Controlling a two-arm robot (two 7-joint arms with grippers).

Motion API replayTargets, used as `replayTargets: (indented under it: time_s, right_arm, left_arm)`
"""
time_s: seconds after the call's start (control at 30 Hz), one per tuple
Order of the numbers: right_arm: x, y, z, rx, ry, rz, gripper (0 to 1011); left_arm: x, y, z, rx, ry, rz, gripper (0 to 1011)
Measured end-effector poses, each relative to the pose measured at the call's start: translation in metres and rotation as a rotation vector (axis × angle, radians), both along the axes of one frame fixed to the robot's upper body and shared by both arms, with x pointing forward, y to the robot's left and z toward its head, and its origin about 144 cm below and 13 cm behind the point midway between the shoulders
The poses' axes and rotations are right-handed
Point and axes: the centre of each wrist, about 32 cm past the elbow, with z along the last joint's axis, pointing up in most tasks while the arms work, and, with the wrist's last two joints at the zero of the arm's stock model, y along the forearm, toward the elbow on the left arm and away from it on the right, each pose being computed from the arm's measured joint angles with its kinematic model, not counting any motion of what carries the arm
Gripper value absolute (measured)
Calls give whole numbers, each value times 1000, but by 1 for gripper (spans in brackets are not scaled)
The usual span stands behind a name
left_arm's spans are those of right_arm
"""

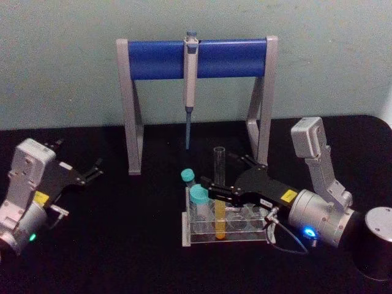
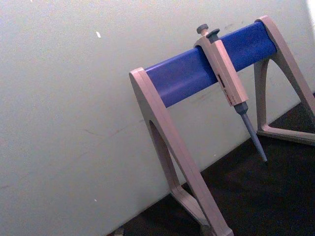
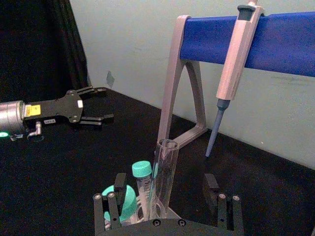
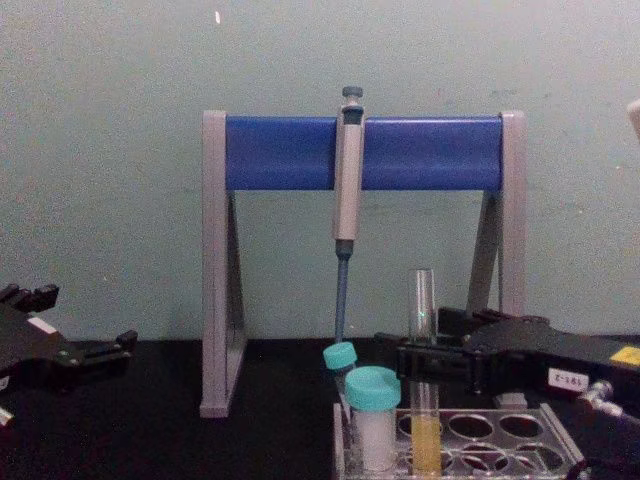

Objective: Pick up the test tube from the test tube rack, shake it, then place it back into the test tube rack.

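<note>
The test tube [image 1: 218,168], tall clear glass with yellow-orange liquid at its bottom, stands upright in the clear test tube rack [image 1: 229,240] at the table's middle. My right gripper [image 1: 222,173] reaches in from the right, open, one finger on each side of the tube's upper part without touching it. The right wrist view shows the test tube [image 3: 165,172] standing between the spread fingers of the right gripper [image 3: 165,186]. In the chest view the test tube [image 4: 424,300] rises from the test tube rack [image 4: 500,432] with the right gripper [image 4: 421,342] around it. My left gripper [image 1: 95,169] rests open at the far left.
Two teal-capped tubes [image 1: 197,197] stand in the rack just left of the test tube. Behind the rack stands a grey-and-blue pipette stand [image 1: 159,59] with a pipette [image 1: 190,79] hanging from it. A dark cylinder [image 1: 376,242] sits at the right edge.
</note>
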Motion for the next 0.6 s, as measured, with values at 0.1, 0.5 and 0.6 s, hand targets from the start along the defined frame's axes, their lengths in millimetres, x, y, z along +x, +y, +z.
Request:
replayTargets:
  time_s: [0.1,0.5,0.6]
  right_arm:
    - [0,0,0,0,0,0,1000]
    - [0,-1,0,0,0,-2,843]
    - [0,-1,0,0,0,-2,755]
  left_arm:
    - [0,0,0,0,0,0,1001]
    - [0,0,0,0,0,0,1001]
    - [0,0,0,0,0,0,1001]
